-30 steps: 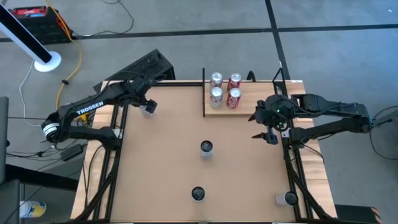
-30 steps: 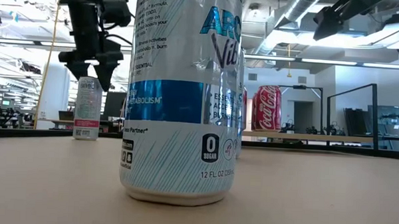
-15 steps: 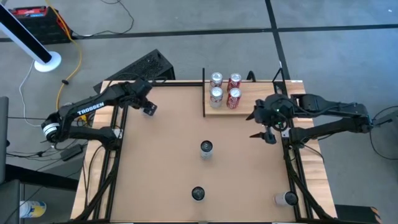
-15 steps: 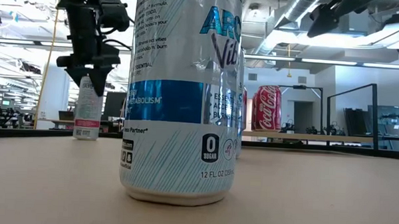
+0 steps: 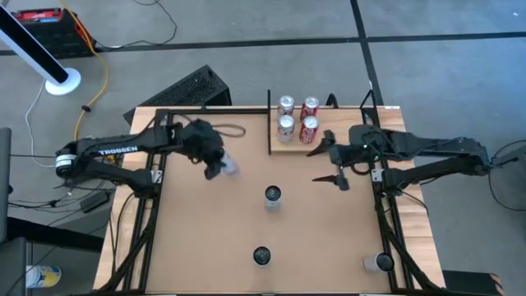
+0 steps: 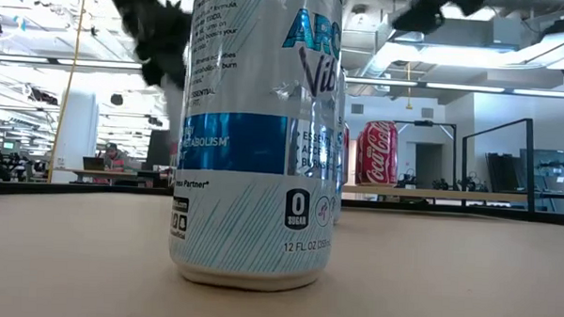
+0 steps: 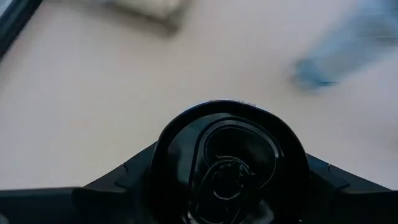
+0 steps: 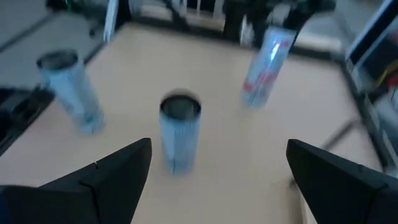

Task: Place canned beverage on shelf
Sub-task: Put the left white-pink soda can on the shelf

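Observation:
My left gripper (image 5: 215, 160) is shut on a white-and-pink can (image 5: 228, 168) above the table's left middle. The can also shows tilted in the right wrist view (image 8: 264, 59). My right gripper (image 5: 315, 164) is open and empty, near the shelf's near edge. The shelf (image 5: 329, 138), a light-wood plank, lies at the table's far right. Two silver cans (image 5: 285, 115) and two red cans (image 5: 309, 119) stand on it. In the low view a red can (image 6: 377, 152) stands on the plank (image 6: 450, 194). My left gripper pinches the can near its top end (image 7: 166, 146) between its two fingers (image 7: 118, 186), one on either side. The fingers come from above. The can hangs below them, tilted, its bottom end (image 8: 250, 99) clear of the table.
A blue-and-white can (image 5: 272, 195) stands at the table's middle, and a dark-topped one (image 5: 261, 256) near the front edge fills the low view (image 6: 254, 139). Another can (image 5: 378, 262) stands at the front right. Black frame rails (image 5: 152, 205) run along both table sides.
My left gripper has gone down over the can at the table's far left, taken hold, and carried it up and toward the table's right and near side; the can now hangs tilted. My right gripper has gone toward the table's left, still open.

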`<state>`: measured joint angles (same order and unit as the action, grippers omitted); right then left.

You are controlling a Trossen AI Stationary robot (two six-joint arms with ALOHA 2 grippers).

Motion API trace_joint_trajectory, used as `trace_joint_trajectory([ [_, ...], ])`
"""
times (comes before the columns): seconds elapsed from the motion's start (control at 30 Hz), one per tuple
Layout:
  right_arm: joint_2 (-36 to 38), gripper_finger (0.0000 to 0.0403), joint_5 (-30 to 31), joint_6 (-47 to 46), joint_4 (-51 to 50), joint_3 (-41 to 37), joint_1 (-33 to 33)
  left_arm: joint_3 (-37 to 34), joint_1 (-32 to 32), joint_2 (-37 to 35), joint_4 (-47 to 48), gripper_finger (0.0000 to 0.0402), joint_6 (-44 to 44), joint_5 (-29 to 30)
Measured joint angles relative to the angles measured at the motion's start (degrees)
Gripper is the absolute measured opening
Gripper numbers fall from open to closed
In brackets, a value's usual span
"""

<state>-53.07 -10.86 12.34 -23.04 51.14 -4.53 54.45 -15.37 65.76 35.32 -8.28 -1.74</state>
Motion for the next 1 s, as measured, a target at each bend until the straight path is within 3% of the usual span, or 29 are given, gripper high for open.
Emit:
trace_joint_trajectory([
  [0.2, -6.5, 0.0395, -1.4, -2.0, 23.2, -4.2, 0.0, 4.8, 11.7, 0.0, -6.6, 0.0235, 12.0, 2.8],
  [0.33, -13.1, 0.0395, -3.2, -4.9, 29.6, -2.0, -0.3, 8.0, 15.7, 0.0, -9.4, 0.0235, 15.3, 7.0],
  [0.53, -24.4, 0.0395, -5.8, -8.3, 28.1, 4.7, -1.9, 8.6, 17.9, 0.0, -13.4, 0.0235, 19.2, 9.2],
  [0.8, -34.0, 0.0395, -12.0, -8.0, 25.5, 13.2, -3.9, 8.6, 17.8, 0.0, -13.8, 0.0235, 19.2, 11.7],
  [1.0, -40.6, 0.0395, -12.2, -7.1, 25.4, 18.4, -3.9, 8.6, 17.8, 0.0, -14.2, 0.0235, 19.8, 12.2],
])
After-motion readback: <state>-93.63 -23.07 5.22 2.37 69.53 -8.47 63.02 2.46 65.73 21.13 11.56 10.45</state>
